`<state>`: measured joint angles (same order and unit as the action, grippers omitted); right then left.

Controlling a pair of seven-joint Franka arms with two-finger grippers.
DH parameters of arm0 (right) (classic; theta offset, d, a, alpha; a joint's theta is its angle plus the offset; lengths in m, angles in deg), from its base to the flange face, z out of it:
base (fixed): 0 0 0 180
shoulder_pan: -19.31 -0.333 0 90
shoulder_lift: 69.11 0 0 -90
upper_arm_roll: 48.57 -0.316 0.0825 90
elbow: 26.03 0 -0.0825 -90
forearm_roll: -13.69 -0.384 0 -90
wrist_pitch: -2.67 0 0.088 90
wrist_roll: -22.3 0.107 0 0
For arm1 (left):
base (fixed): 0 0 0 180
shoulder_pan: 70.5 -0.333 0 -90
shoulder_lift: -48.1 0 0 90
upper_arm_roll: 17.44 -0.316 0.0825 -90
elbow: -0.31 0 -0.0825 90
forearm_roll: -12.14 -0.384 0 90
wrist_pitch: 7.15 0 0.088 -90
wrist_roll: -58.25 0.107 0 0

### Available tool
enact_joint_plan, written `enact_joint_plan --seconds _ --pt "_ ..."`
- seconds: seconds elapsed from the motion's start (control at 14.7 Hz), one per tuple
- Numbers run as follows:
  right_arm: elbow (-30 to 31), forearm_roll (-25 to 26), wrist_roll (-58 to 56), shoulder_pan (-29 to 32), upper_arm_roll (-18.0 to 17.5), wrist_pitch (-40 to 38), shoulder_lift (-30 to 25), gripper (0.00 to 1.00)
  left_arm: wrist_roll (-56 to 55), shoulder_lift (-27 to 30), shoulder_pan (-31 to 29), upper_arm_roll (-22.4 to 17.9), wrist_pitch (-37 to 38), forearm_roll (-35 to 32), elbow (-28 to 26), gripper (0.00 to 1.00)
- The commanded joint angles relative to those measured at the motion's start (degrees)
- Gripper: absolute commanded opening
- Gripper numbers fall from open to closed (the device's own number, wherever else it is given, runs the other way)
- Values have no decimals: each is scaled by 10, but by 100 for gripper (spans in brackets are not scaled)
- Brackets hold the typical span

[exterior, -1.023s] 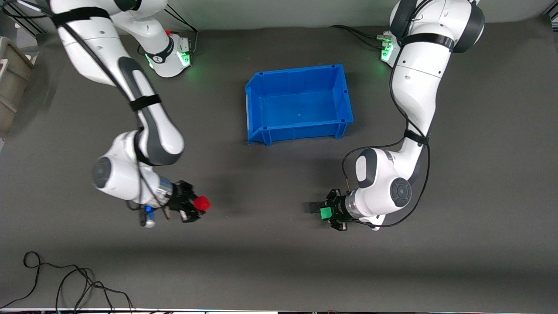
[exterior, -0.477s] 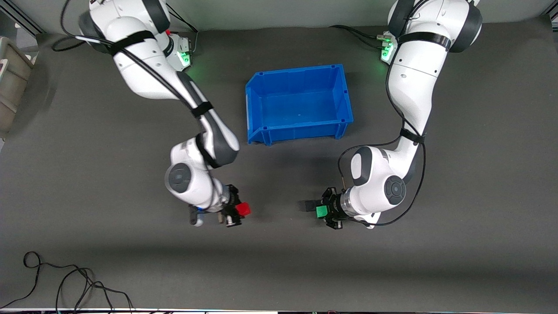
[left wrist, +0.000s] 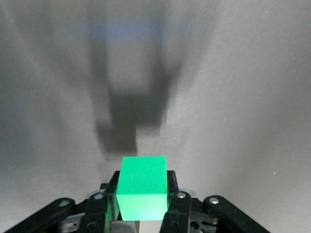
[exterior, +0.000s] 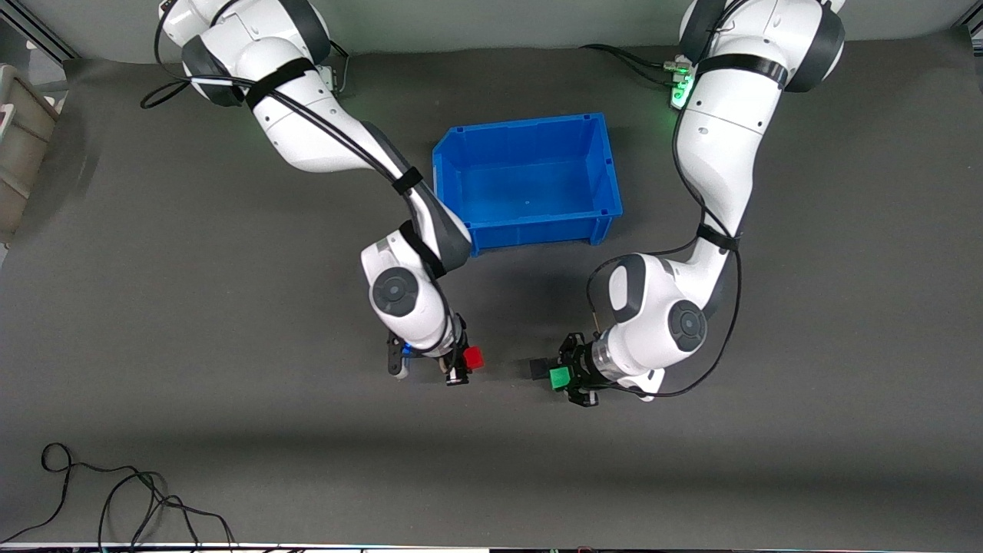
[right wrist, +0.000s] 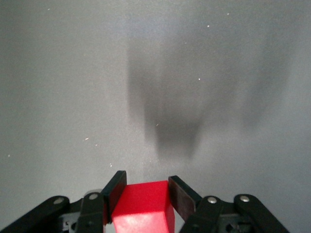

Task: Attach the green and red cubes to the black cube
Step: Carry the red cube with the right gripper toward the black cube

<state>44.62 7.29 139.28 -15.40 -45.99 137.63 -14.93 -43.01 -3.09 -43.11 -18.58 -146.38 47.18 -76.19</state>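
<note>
My left gripper (exterior: 567,375) is shut on the green cube (exterior: 558,378) and holds it just above the mat. The black cube (exterior: 540,369) touches the green cube's face toward the right arm's end. In the left wrist view the green cube (left wrist: 142,187) sits between the fingers (left wrist: 175,187); a dark shape just past it may be the black cube or shadow. My right gripper (exterior: 465,362) is shut on the red cube (exterior: 474,358), a short gap from the black cube. The right wrist view shows the red cube (right wrist: 144,206) between the fingers (right wrist: 114,191).
An open blue bin (exterior: 530,232) stands on the mat farther from the front camera than both grippers. A loose black cable (exterior: 115,499) lies near the front edge at the right arm's end. A grey box (exterior: 19,146) sits off that end.
My right arm has swung a long way toward the left arm's end, carrying the red cube. My left gripper has shifted slightly toward it with the green and black cubes. The gap has narrowed.
</note>
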Motion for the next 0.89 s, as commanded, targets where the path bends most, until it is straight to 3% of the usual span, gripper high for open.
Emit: enact_joint_plan --seconds 0.0,0.61,0.82 --pt "-52 34 61 -12 7 0 34 0 -20 -2 14 -4 -7 -8 3 0" --pt "-75 44 90 -12 14 0 51 0 -41 -10 34 -4 -24 -9 5 0" --pt "-75 69 103 -28 12 -1 58 0 -43 -14 43 -4 -48 -9 3 0"
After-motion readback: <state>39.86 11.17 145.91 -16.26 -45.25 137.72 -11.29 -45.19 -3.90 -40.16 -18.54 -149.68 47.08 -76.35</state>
